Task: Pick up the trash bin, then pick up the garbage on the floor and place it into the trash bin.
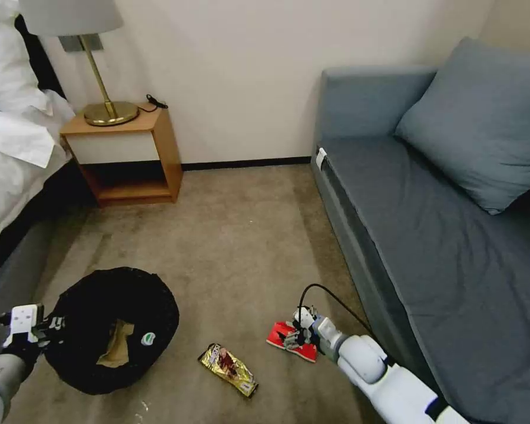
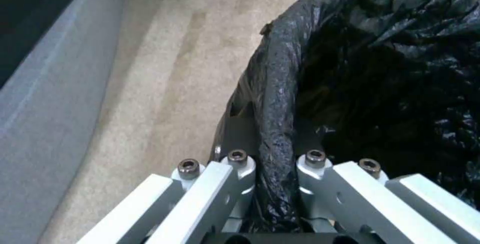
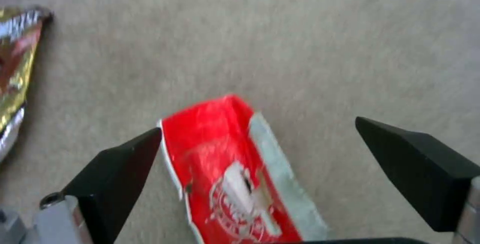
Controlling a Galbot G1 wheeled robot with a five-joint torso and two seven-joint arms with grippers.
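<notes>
While the left gripper pinches the bag-lined rim of the trash bin low at the robot's left, the right gripper hangs with fingers spread over the red-white packet, which lies on the carpet between the two black fingertips. The packet's near end is cut off by the gripper body. A gold-red snack wrapper lies between bin and packet. Inside the bin sit a brown paper wrapper and a green-labelled bottle.
</notes>
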